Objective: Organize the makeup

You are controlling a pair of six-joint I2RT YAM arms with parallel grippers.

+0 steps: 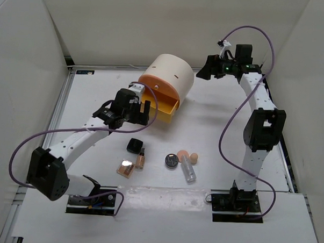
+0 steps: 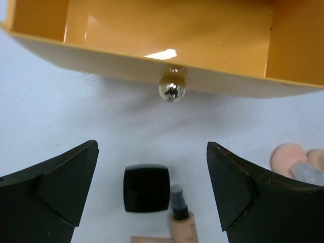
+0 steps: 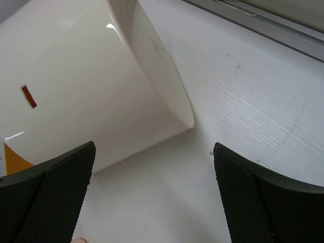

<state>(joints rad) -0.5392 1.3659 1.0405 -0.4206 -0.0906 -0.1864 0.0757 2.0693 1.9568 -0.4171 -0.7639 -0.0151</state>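
The makeup lies on the table in front of the box: a black square compact (image 1: 133,146), a beige foundation bottle (image 1: 140,160), a mirrored rose-gold palette (image 1: 126,168), a round dark compact (image 1: 172,160), peach sponges (image 1: 188,155) and a clear tube (image 1: 188,170). My left gripper (image 1: 140,112) is open and empty, hovering beside the open yellow drawer (image 1: 165,110). In the left wrist view the black compact (image 2: 146,188) and the bottle (image 2: 181,218) lie between my fingers, below the drawer knob (image 2: 171,89). My right gripper (image 1: 203,73) is open and empty, just right of the box.
The cream cylinder box (image 1: 168,78) stands at the back centre, its orange-yellow bottom drawer pulled out toward the front. It fills the upper left of the right wrist view (image 3: 86,76). White walls enclose the table on three sides.
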